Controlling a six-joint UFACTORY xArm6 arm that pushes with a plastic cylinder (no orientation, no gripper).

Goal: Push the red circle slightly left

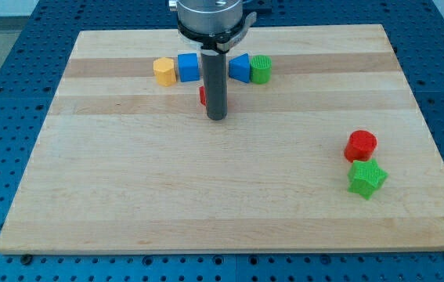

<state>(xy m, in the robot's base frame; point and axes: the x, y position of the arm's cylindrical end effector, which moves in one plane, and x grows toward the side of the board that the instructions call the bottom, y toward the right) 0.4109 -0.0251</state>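
The red circle (360, 146) lies on the wooden board (167, 196) at the view's right, touching a green star (366, 178) just below it. My rod comes down from the view's top centre, and my tip (217, 117) rests on the board far to the left of the red circle. A small red block (203, 95) shows just at the rod's left edge, mostly hidden behind it.
Near the view's top, in a row, lie a yellow hexagon (164, 71), a blue cube (188, 67), a blue block (240, 67) and a green round block (261, 69). The board sits on a blue perforated table (2, 70).
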